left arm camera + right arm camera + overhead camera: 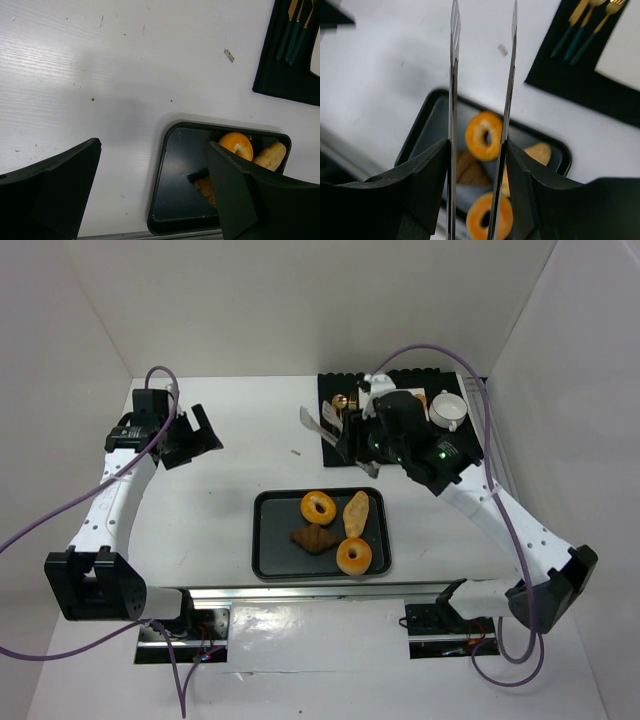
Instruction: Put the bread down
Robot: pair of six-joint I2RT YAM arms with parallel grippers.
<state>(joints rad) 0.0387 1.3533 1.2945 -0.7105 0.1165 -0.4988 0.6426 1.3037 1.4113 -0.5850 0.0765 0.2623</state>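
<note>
Metal tongs (454, 100) are being clamped by the right pincer (477, 146) near the tray (270, 540) of bread (356, 510); the left pincer (152, 145) is being held apart over the worktop (100, 75).

- You have a white desk (220, 510) under everything, closed in by plain white walls (300, 300) on the left, back and right.
- At the far right of the desk you see a black mat (280, 80) lying flat.
- On that mat lie three pieces of cutlery (580, 30) with gold heads and teal handles, side by side.
- Just beside the cutlery, also on the mat, sits a flat white piece (625, 45); you cannot tell whether it is a plate or a napkin.
- A white cup (448, 408) stands on the mat's right part.
- A small grey scrap (229, 55) lies on the bare desk, near the mat's left edge but apart from it.
</note>
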